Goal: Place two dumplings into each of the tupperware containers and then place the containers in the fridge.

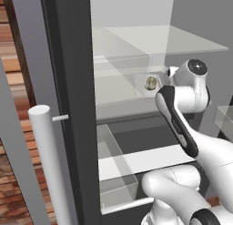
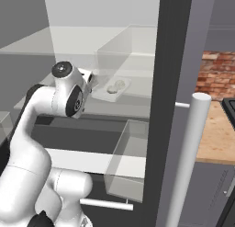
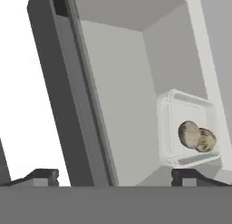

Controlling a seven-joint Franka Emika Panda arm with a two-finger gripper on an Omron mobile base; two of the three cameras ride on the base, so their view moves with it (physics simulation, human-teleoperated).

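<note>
Two dumplings (image 3: 196,137) sit in pale squarish tupperware container (image 3: 188,128) on fridge (image 1: 73,83) shelf, at 3 o'clock in hand view; gripper (image 3: 111,175) spread wide, holding nothing, apparently after release.

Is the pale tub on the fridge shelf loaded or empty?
Loaded: the tub holds two dumplings side by side, resting on a glass shelf inside the open fridge.

The fridge (image 1: 73,83) stands open; its dark door frame bounds the opening on the left. The glass shelf (image 1: 118,94) carries one pale container (image 2: 112,90) holding two dumplings (image 3: 196,137), with bare shelf to its left. The hand (image 3: 113,175), jaws wide, sits just before it. A clear drawer (image 2: 128,161) projects below, and another shelf closes overhead.
</note>
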